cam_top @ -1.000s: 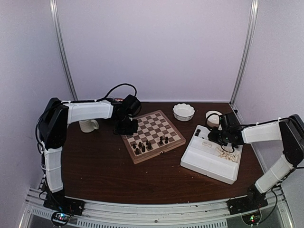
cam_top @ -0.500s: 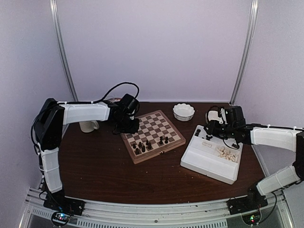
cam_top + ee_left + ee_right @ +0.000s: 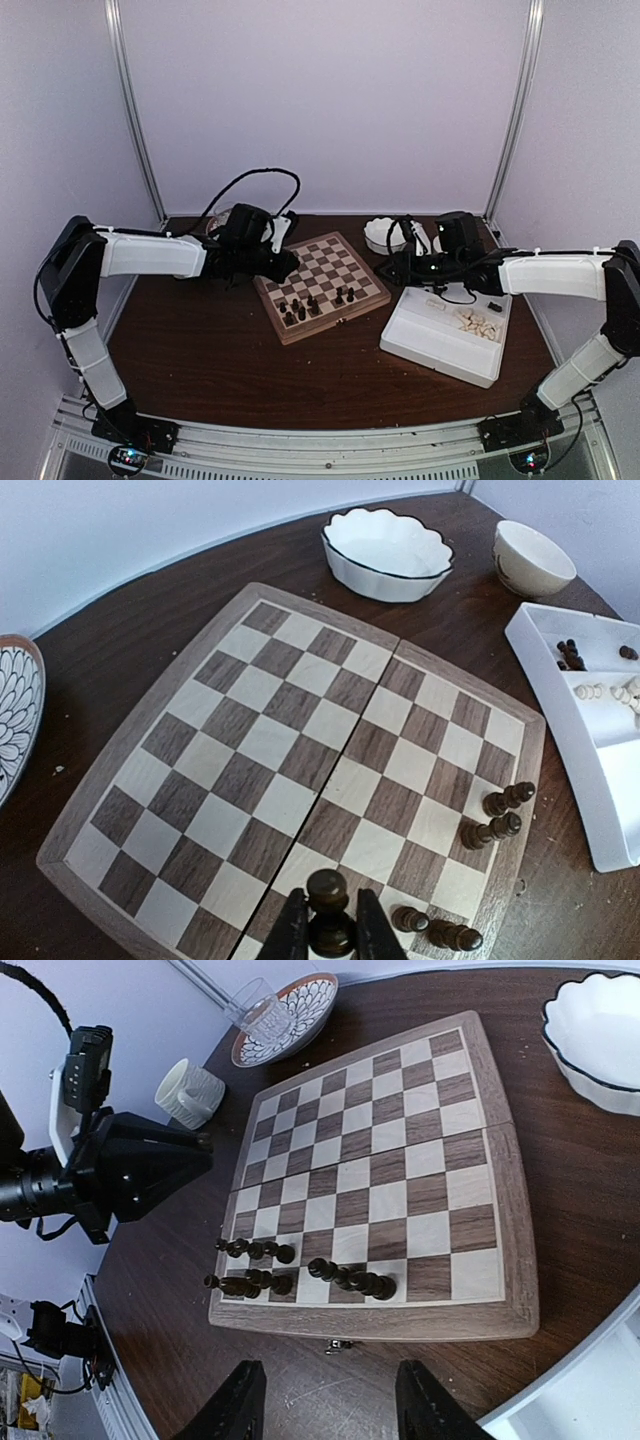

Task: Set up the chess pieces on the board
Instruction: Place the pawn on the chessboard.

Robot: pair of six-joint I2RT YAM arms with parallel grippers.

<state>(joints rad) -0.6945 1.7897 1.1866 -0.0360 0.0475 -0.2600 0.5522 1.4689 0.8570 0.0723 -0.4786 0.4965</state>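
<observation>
Top view: a white divided tray (image 3: 430, 345) lies right of the board (image 3: 322, 270), near but apart, with cream pieces (image 3: 478, 323) heaped in its right-hand compartment. The dark pieces (image 3: 315, 303) stand on the board's near rows; its other squares are open. The left arm (image 3: 150, 253) reaches to the board's far-left edge. The right arm (image 3: 555, 272) stretches leftward above the tray's far end, beside a fluted bowl (image 3: 378, 232).

Left wrist view: the left gripper (image 3: 328, 935) is clenched on an upright dark chess piece (image 3: 327, 892) above the board's edge row; contact with the board cannot be told. The tray holds dark pieces in one compartment, cream ones in the next. A small cup (image 3: 533, 558) stands beyond it.

Right wrist view: the right gripper (image 3: 330, 1400) is released, fingers (image 3: 235, 1405) spread around nothing, over bare table (image 3: 300, 1375) just off the board's edge, where the dark pieces stand in short rows. A mug (image 3: 190, 1093) and patterned plate (image 3: 300, 1005) sit past the far corner
</observation>
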